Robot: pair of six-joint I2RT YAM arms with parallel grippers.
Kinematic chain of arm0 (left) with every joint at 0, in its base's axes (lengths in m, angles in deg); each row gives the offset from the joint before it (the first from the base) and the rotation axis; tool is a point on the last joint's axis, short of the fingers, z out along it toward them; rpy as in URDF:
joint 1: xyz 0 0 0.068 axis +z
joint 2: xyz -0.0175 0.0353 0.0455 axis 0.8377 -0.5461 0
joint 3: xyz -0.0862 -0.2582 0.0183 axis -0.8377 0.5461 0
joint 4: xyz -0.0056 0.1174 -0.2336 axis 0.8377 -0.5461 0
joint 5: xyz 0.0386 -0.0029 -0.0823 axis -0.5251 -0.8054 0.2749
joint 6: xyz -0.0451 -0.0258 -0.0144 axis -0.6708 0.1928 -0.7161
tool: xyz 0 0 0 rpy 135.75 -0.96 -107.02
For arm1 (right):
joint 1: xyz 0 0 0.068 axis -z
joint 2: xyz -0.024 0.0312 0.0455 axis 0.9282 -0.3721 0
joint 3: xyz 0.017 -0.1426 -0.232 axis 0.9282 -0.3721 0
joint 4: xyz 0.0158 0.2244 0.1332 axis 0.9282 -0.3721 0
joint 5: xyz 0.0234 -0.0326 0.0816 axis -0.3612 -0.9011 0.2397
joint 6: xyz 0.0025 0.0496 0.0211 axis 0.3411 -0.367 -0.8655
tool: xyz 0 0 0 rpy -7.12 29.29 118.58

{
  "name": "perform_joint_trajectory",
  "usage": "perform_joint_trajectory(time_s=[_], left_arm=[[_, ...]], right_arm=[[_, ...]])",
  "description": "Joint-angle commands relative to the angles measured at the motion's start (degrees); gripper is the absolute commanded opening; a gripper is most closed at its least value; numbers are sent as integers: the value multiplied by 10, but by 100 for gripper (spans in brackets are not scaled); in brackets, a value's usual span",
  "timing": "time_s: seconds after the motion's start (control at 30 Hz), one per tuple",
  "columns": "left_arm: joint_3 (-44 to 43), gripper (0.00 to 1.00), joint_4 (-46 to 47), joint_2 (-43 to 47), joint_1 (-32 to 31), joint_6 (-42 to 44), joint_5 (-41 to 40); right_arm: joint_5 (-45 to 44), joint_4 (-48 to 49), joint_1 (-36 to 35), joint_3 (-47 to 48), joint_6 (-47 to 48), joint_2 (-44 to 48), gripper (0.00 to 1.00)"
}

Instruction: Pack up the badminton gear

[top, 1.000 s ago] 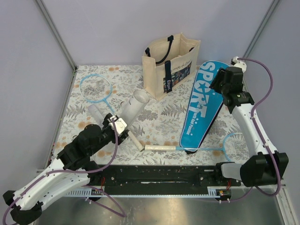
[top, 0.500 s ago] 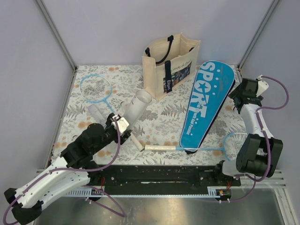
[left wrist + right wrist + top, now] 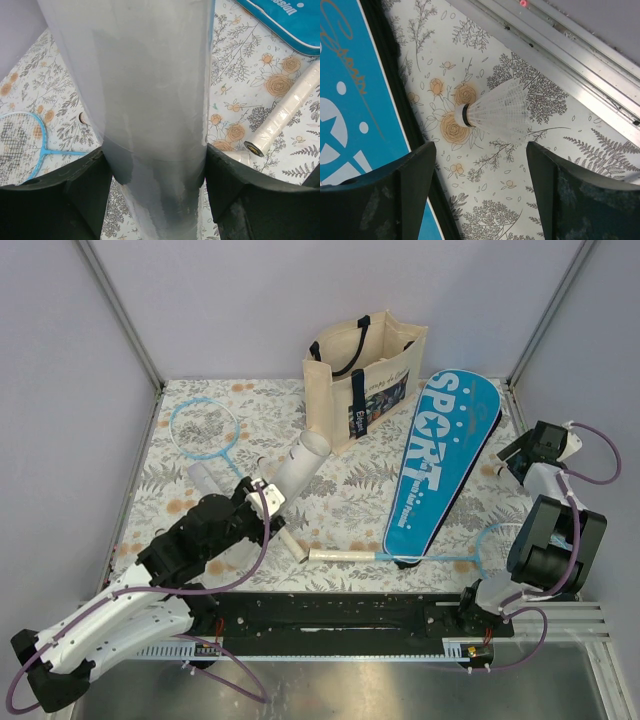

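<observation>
My left gripper (image 3: 264, 500) (image 3: 155, 172) is shut on the long white tube (image 3: 298, 458) (image 3: 145, 85), which slants toward the tote bag with its open end up. One light-blue racket (image 3: 204, 427) lies at the far left; its head shows in the left wrist view (image 3: 20, 145). The second racket (image 3: 498, 545) lies along the near edge, its white handle (image 3: 340, 555) pointing left. The blue "SPORT" case (image 3: 440, 465) (image 3: 345, 100) lies at the right. My right gripper (image 3: 517, 454) (image 3: 480, 165) is open and empty, low beside the case's right edge, just short of a white shuttlecock (image 3: 495, 112).
A cream tote bag with navy straps (image 3: 365, 375) stands at the back centre. A short translucent tube piece (image 3: 205, 480) lies left of my left gripper. The first racket's white handle (image 3: 285, 117) lies right of the tube. A metal frame rail (image 3: 560, 55) runs beyond the shuttlecock.
My right arm swung from above the case's top out to the table's right edge and came down. My left gripper carried the tube slightly to the right.
</observation>
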Motion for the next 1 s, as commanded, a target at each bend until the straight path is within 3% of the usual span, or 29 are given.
perform_joint_trajectory(time_s=[0.0, 0.2, 0.33, 0.53, 0.8, 0.97], left_arm=[[-48, 48, 33, -11, -2, 3, -15], [-59, 48, 33, -26, -1, 18, -21], [-64, 48, 33, -33, -2, 19, -20], [-60, 48, 34, -34, -2, 22, -17], [-56, 48, 33, -26, -1, 23, -15], [-42, 48, 34, -10, -2, 24, -12]], right_arm=[[61, 38, 19, 8, -5, -31, 82], [94, 58, 31, 11, 0, -59, 81], [104, 60, 36, 18, 4, -68, 74], [135, 69, 47, 14, 10, -66, 48], [165, 90, 47, -3, 13, -39, 0], [190, 78, 47, -2, 9, 0, 0]])
